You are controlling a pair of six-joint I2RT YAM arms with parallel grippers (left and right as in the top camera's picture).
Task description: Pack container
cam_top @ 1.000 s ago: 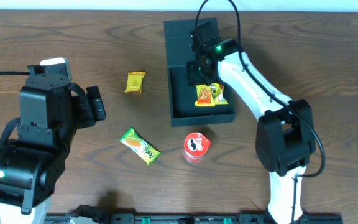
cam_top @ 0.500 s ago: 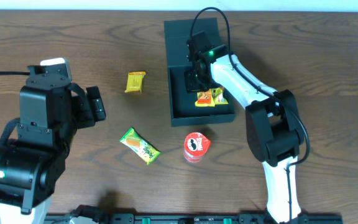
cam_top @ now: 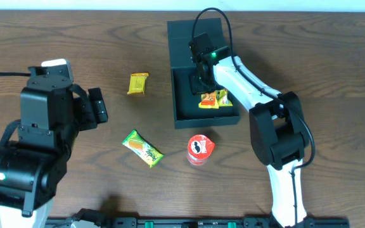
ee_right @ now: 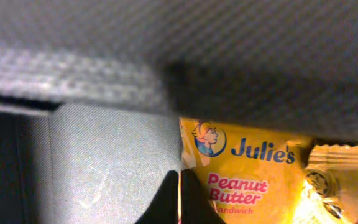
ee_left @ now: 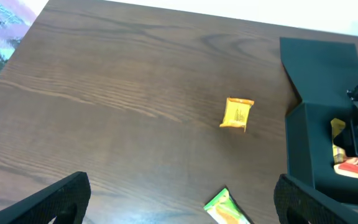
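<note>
- The table (cam_top: 75, 38) carries everything. The left arm sits at its left side, and the left end effector (ee_left: 182, 194) is spread wide with nothing in it.
- The container (cam_top: 181, 44) lies centre-right, its flap lid folded flat on the far side, so its long axis runs near to far.
- The right end effector (cam_top: 201, 81) is down inside the container's open tray, just beside the orange-yellow packets (cam_top: 217, 99) already there. Its fingertips look pressed together, with nothing visibly pinched.
- The red can (cam_top: 200, 150) stands just in front of the container. The green packet (cam_top: 142, 148) lies diagonally and the yellow packet (cam_top: 138, 83) lies farther back. Both are left of the container and probably nearer the left arm.
- The upper half of the right wrist view is a blurred dark surface. Only a peanut butter packet (ee_right: 247, 180) reads clearly, and the fingertips are cut off at the lower edge.
</note>
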